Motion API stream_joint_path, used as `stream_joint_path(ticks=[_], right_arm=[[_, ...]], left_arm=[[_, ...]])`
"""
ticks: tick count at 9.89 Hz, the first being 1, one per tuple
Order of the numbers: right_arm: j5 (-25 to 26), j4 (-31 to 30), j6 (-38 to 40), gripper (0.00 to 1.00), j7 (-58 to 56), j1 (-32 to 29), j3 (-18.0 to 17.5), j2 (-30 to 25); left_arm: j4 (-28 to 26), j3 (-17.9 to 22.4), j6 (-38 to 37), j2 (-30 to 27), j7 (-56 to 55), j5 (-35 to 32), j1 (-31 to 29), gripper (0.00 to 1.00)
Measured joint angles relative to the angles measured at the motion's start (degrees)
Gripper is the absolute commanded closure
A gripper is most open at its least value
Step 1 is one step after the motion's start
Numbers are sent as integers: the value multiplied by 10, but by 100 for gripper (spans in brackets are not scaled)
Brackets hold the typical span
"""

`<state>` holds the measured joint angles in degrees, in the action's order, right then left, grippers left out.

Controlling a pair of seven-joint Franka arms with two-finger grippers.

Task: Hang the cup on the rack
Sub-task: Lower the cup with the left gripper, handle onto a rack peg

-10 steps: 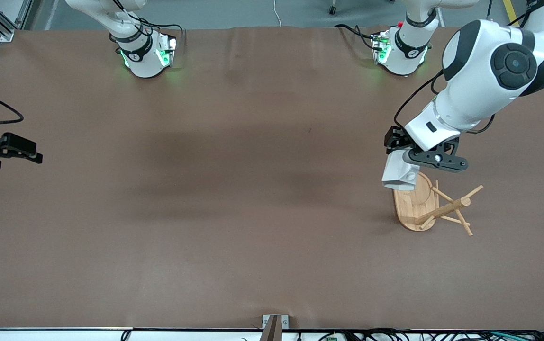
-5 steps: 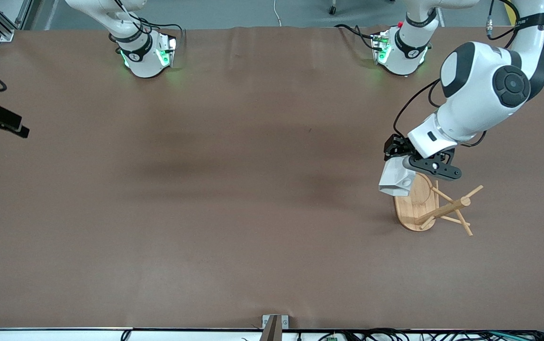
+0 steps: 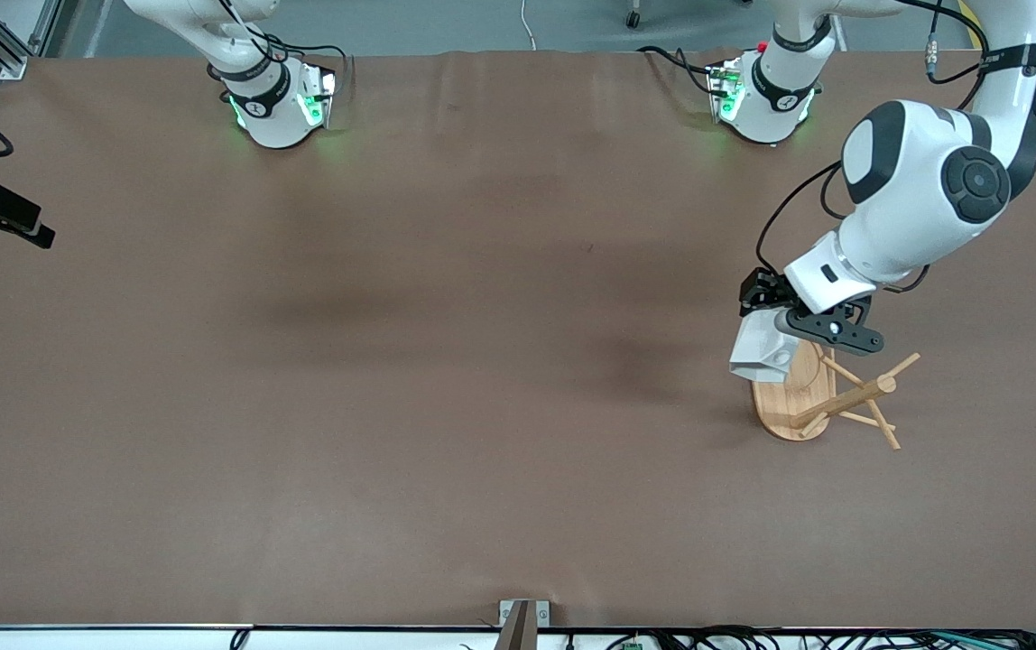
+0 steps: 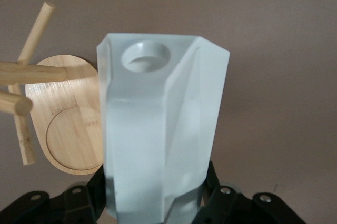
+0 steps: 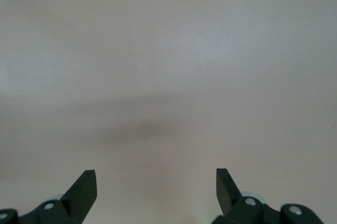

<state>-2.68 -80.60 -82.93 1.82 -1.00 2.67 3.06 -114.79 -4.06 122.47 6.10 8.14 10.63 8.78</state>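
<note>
My left gripper (image 3: 766, 323) is shut on the white faceted cup (image 3: 758, 350) and holds it tilted in the air over the edge of the rack's oval base (image 3: 789, 397). The bamboo rack (image 3: 847, 397) stands toward the left arm's end of the table, with slanted pegs beside the cup. In the left wrist view the cup (image 4: 158, 129) fills the middle between the fingers of the left gripper (image 4: 158, 205), its handle hole (image 4: 146, 57) shows, and the rack's base (image 4: 68, 134) and pegs (image 4: 31, 71) lie beside it. My right gripper (image 3: 4, 221) is open and empty at the right arm's end of the table; it also shows in the right wrist view (image 5: 157, 182).
The brown table mat (image 3: 446, 361) stretches bare between the arms. The two arm bases (image 3: 279, 99) (image 3: 762, 95) stand along the edge farthest from the front camera. A small metal bracket (image 3: 522, 614) sits at the edge nearest the front camera.
My left arm has lowered a little, and the cup sits slightly closer over the rack's base. My right gripper has drawn away toward the table's end, farther from the front camera.
</note>
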Motion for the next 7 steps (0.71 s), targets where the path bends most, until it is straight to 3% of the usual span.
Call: stream_joint_path(ticks=[7], right_arm=[[22, -2, 1, 0, 2, 0, 0, 0]], left_arm=[[0, 38, 4, 8, 51, 0, 1, 64]])
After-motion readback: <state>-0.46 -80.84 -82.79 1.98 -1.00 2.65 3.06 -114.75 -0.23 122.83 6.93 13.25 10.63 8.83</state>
